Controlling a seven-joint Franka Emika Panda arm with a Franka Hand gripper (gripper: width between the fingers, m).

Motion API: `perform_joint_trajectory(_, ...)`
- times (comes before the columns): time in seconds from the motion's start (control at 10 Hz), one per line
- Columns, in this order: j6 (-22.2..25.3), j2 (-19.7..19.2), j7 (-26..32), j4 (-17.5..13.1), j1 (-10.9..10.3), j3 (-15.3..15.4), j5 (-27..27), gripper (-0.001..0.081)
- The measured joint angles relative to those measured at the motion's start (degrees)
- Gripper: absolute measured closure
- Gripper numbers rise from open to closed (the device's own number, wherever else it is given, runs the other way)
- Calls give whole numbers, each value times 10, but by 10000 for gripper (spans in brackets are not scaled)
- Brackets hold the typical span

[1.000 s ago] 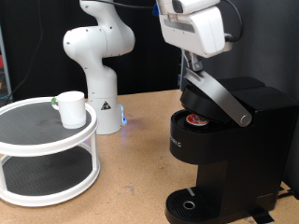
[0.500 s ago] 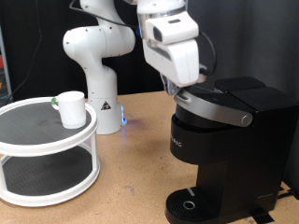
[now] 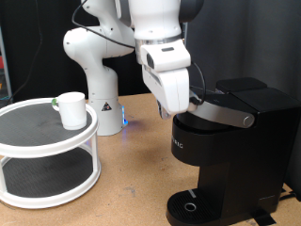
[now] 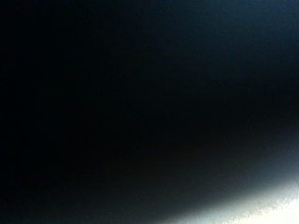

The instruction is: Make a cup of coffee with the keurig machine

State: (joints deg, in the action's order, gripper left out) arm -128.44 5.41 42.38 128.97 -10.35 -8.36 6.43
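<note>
The black keurig machine [image 3: 221, 151] stands at the exterior view's right. Its grey lid handle [image 3: 229, 112] lies low over the body, and the pod chamber is hidden. My gripper [image 3: 186, 102] sits at the machine's upper left edge, right against the lid, with its fingers hidden behind the white hand [image 3: 167, 75]. The white cup [image 3: 71, 109] stands upright on the top shelf of a round white stand [image 3: 47, 141] at the left, far from the gripper. The wrist view is almost all black, with only a pale sliver [image 4: 276, 207] in one corner.
My arm's white base [image 3: 99, 66] stands behind the stand, with a small blue light beside it. The wooden table [image 3: 132, 179] runs between the stand and the machine. The drip tray [image 3: 193, 205] sits at the machine's foot.
The hand has come down and towards the exterior view's left. The lid handle has dropped from its raised tilt, and the pod that showed in the open chamber is now covered.
</note>
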Motion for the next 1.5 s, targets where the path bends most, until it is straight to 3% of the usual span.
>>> perform_joint_trajectory(0.4,-11,-11,22,-6,0,-2,26,800)
perform_joint_trajectory(0.8,19,-5,63,-21,0,-3,69,800)
perform_joint_trajectory(1.5,47,9,72,-24,0,-4,69,800)
